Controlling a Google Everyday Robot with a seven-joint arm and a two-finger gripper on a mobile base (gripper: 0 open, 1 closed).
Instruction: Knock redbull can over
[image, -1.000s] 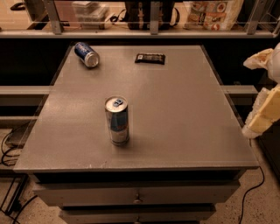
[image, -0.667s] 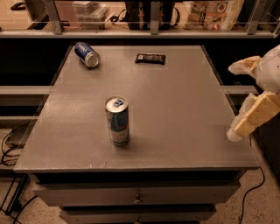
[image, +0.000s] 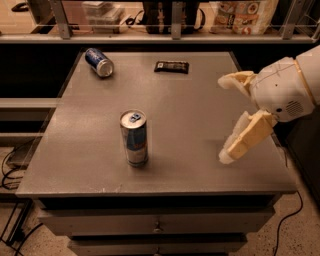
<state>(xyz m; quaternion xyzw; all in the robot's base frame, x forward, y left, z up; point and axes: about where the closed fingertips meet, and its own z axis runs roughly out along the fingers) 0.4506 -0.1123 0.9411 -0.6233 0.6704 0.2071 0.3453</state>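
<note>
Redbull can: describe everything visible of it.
The redbull can is tall, slim, metallic silver and light blue with a red mark, and its silver top carries a blue tab. It stands upright near the front middle of the grey table, touching only the tabletop. The open claw hovers toward the picture's right, apart.

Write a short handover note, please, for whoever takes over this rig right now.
Gripper: open and empty, above the right side of the grey table, well to the right of the redbull can and apart from it.
Redbull can: standing upright near the front middle of the table.
Also there: a dark-blue soda can lying on its side at the far left corner, and a dark snack bar near the far edge. Neither is part of the job.
Done: nothing yet, since the can is upright.
Left: bring the gripper across to the redbull can and tip it over, probably with a sideways push.
</note>
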